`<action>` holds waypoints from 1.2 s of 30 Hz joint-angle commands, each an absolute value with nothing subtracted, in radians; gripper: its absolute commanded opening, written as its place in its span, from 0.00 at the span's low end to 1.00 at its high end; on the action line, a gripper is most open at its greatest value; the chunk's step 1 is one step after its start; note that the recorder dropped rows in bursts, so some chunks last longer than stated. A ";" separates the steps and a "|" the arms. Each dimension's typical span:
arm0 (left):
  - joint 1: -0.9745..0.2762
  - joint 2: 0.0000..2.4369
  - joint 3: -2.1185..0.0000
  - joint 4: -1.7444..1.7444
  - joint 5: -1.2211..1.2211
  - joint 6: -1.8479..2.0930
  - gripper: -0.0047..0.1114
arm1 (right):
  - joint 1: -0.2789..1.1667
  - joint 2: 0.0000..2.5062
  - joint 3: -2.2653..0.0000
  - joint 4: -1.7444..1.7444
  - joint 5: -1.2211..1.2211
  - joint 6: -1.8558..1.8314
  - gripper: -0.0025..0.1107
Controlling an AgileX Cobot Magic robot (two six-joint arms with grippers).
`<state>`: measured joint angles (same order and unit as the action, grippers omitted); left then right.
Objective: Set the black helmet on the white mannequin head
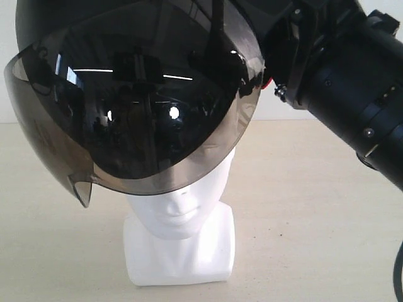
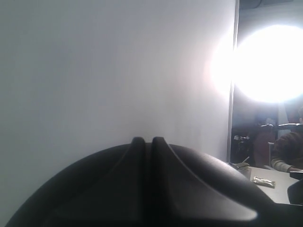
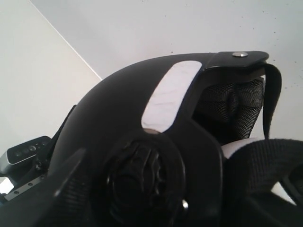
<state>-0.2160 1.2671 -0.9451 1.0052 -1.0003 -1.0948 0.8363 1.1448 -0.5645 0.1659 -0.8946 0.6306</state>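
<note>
Beige tabletop [image 1: 315, 220] across the lower half of the exterior view, pale wall [image 1: 274, 112] behind. Carries exactly one white mannequin head [image 1: 182, 207], lower centre, upright on its blocky neck base [image 1: 179, 261], facing the camera. Shows only nose, mouth and chin; hidden from the brow up. Topped by exactly one black helmet [image 1: 47, 19], filling the upper left and centre, crown cut off by the top edge. Fronted by one smoky visor [image 1: 138, 107], curved, reaching down to about the nose. Cannot tell whether seated fully on the head or held just above it.

One arm only in that view: right arm [image 1: 352, 100], black, entering from the upper right. Ends in the right gripper [image 1: 284, 63], set against the helmet's side beside the visor's upper right edge, spread wide and clamped on the helmet. Up close in the right wrist view: one round pivot knob [image 3: 144, 177] low in the frame, one pale strip [image 3: 170, 94] on the shell above it, black mesh lining [image 3: 232, 101] and one woven strap [image 3: 270, 161] at the right.

Left gripper [image 2: 147, 142] at the bottom centre of the left wrist view: two dark fingertips [image 2: 137, 144] pressed together, only a hairline slit between; cannot tell whether anything is pinched. Behind them, one white panel [image 2: 94, 71] and one glaring lamp [image 2: 270, 64] at the upper right.
</note>
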 commanded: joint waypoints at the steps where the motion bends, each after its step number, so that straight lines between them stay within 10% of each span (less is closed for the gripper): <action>1: -0.257 1.303 -0.914 1.299 -0.999 -1.116 0.08 | 0.808 1.149 -0.571 0.123 -0.912 0.444 0.02; 10: -0.257 1.303 -0.914 1.305 -0.999 -1.128 0.08 | 0.808 1.149 -0.571 0.123 -0.937 0.444 0.07; 17: -0.257 1.303 -0.914 1.305 -0.999 -1.128 0.08 | 0.808 1.149 -0.571 0.137 -0.929 0.459 0.44; 36: -0.257 1.303 -0.914 1.305 -0.999 -1.140 0.08 | 0.808 1.000 -0.571 0.200 -0.780 0.436 0.45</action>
